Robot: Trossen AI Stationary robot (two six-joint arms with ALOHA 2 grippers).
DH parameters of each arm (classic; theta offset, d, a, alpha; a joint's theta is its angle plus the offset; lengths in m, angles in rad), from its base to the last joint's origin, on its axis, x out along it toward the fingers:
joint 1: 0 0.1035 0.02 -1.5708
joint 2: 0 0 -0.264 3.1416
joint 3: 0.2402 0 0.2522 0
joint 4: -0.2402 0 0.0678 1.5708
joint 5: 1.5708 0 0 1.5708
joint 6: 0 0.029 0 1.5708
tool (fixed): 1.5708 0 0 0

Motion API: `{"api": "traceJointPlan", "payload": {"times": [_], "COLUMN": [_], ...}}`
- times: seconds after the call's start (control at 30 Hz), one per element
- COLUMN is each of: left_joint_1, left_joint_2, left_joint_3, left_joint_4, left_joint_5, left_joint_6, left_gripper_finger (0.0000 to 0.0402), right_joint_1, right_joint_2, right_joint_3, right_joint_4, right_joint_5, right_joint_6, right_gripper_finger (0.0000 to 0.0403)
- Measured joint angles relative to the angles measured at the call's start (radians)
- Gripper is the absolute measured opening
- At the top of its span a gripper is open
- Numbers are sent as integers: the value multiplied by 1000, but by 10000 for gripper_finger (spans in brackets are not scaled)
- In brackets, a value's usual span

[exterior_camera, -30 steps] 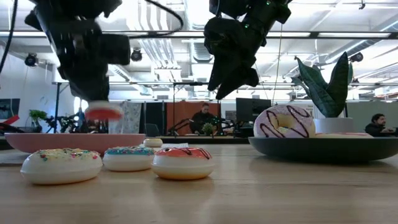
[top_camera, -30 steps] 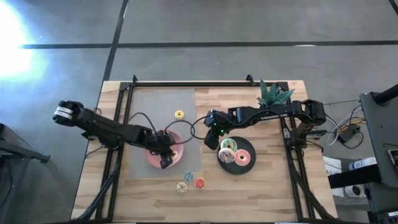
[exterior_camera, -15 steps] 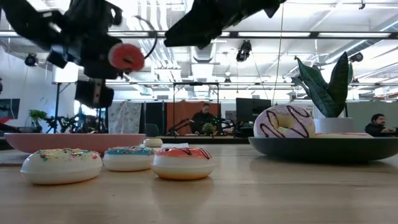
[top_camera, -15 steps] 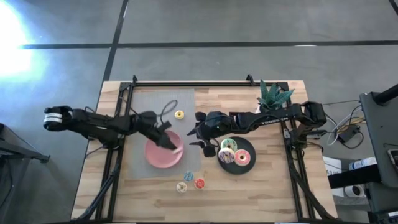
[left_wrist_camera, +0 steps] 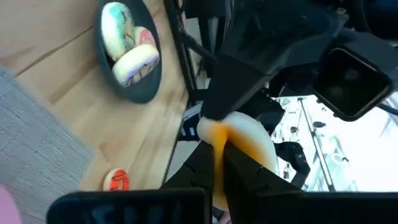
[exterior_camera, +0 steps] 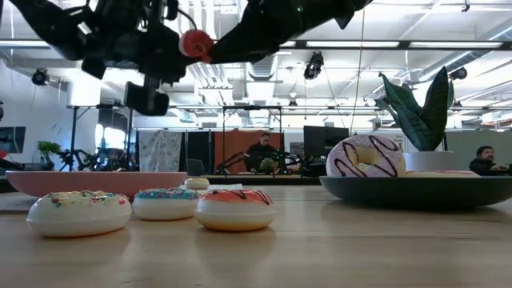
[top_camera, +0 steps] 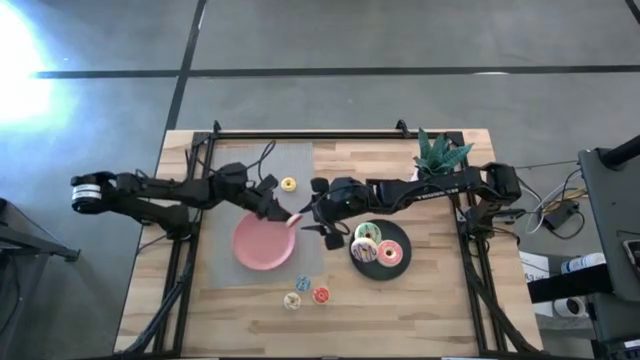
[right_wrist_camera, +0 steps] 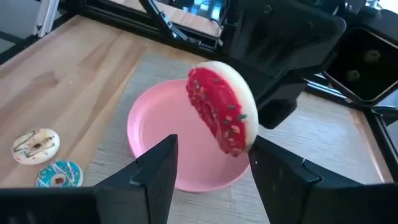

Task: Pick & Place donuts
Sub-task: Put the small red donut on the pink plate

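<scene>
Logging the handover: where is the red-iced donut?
Red-iced donut: mid-table in the high view, held aloft by the left gripper above the pink plate, facing the open right gripper.

bright room light, strong glare and backlight in several views

a white glare patch burns out the floor (top_camera: 20, 60) at the top left of the high view, while the table (top_camera: 450, 300) is evenly lit with soft shadows. in the low view the ceiling lights (exterior_camera: 448, 44) backlight both arms into dark shapes, and the near donuts (exterior_camera: 236, 210) look slightly soft. the left wrist view is blurred, with a blown-out white corner; the right wrist view shows the red donut (right_wrist_camera: 222, 117) fairly sharp.
</scene>
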Motion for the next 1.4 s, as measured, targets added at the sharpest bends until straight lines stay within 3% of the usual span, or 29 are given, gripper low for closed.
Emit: {"api": "traceJointPlan", "payload": {"times": [0.23, 0.63, 1.1, 1.4], "left_joint_1": [0, -1, -3, -10], "left_joint_2": [0, 0, 0, 1], "left_joint_3": [26, 26, 26, 35], "left_joint_4": [-152, -169, -170, -167], "left_joint_5": [-20, -66, -90, -80], "left_joint_6": [35, 48, 31, 29], "left_gripper_finger": [0, 0, 0, 0], "right_joint_1": [1, 12, 11, 10], "right_joint_2": [2, 7, 9, 9], "right_joint_3": [0, 0, 1, 1], "right_joint_4": [1, 35, 40, 37], "right_joint_5": [31, 27, 26, 125], "right_joint_6": [5, -1, -46, -142], "right_gripper_finger": [185, 182, 124, 152]}}
